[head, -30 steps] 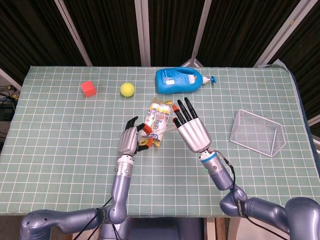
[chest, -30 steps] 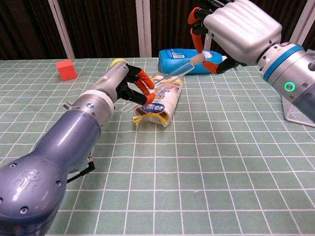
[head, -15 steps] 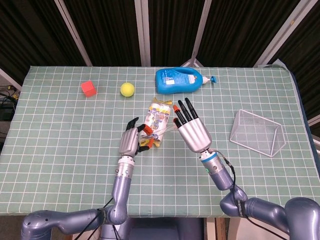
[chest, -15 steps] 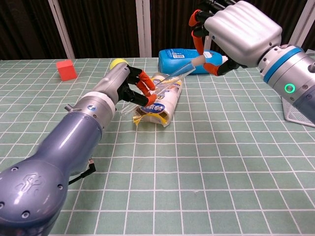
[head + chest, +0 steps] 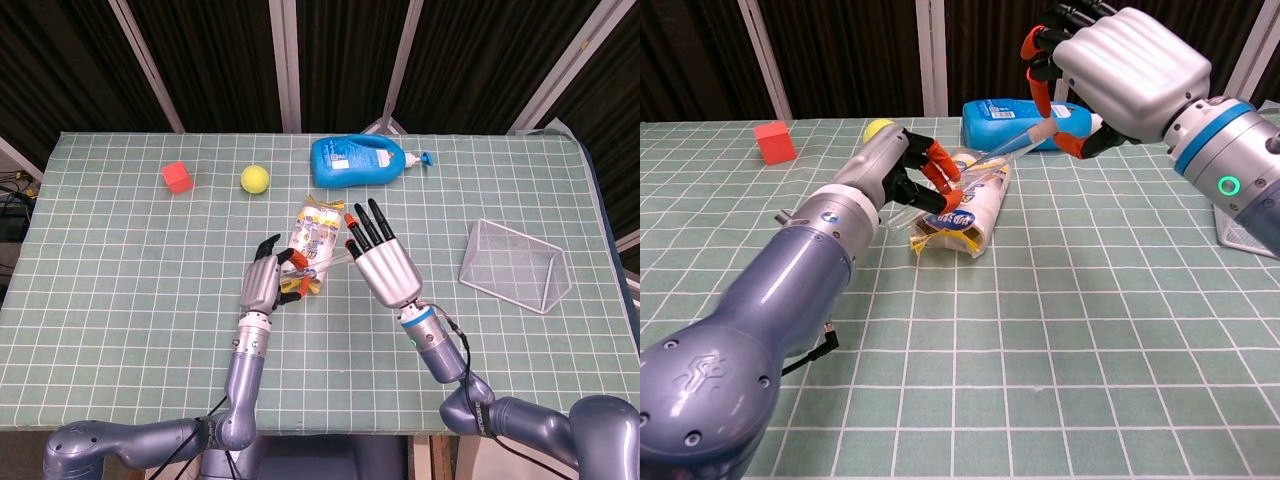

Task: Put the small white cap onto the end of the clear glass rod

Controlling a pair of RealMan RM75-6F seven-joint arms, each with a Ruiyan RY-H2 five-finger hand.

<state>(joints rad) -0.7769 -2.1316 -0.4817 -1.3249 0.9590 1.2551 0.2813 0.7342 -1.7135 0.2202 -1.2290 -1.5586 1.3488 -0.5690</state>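
Observation:
My right hand (image 5: 385, 265) (image 5: 1125, 70) hangs above the table's middle and pinches the upper end of the clear glass rod (image 5: 1005, 148) between thumb and fingers. The rod (image 5: 335, 262) slants down and to the left toward my left hand (image 5: 262, 282) (image 5: 895, 170). That hand's orange-tipped fingers (image 5: 938, 165) are curled in around the rod's middle. The small white cap is in plain view at the rod's upper end, by my right hand's fingertips. Both hands hover over a snack bag.
A snack bag (image 5: 318, 235) lies under the hands. A blue bottle (image 5: 358, 160) lies at the back, with a yellow ball (image 5: 255, 178) and a red cube (image 5: 177, 177) further left. A clear wedge-shaped container (image 5: 515, 265) stands at the right.
My right hand has hardly moved, and the rod is still in my left hand's fingertips. The left hand's fingers have stayed as they were.

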